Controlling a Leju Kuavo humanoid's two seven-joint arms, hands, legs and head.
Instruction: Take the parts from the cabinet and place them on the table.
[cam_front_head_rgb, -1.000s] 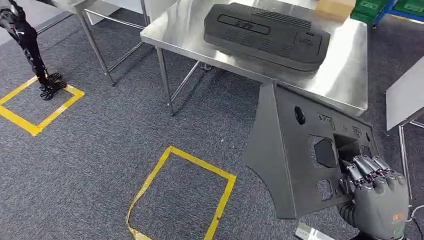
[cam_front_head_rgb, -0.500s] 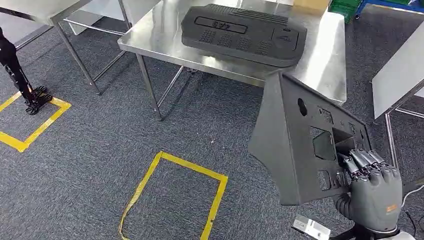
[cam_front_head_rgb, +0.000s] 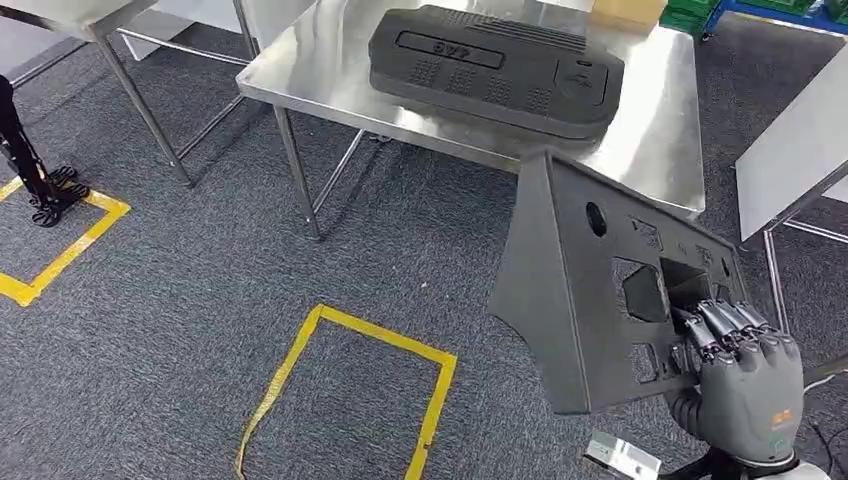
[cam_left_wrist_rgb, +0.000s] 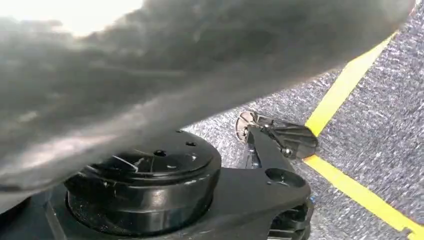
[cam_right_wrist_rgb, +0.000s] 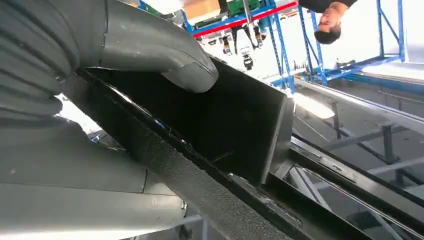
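My right hand (cam_front_head_rgb: 745, 385) grips a dark grey panel with cut-outs (cam_front_head_rgb: 575, 300) by its lower right corner, fingers hooked through an opening; the panel hangs upright in front of the steel table (cam_front_head_rgb: 655, 135). In the right wrist view the grey thumb (cam_right_wrist_rgb: 167, 57) presses on the black panel (cam_right_wrist_rgb: 225, 125). A long dark ribbed part (cam_front_head_rgb: 495, 70) lies flat on the table top. A blurred grey mass that may be my left hand (cam_left_wrist_rgb: 150, 75) crosses the left wrist view above the carpet; its fingers cannot be made out.
A second steel table (cam_front_head_rgb: 120, 20) stands at the far left, and another table's edge (cam_front_head_rgb: 790, 150) is on the right. Yellow tape squares (cam_front_head_rgb: 350, 400) mark the grey carpet. A black stand foot (cam_front_head_rgb: 45, 195) sits left. A person (cam_right_wrist_rgb: 332, 20) stands by blue racks.
The whole picture has shifted, so the camera has moved and the table now sits a little nearer. The panel stays in my right hand's grip.
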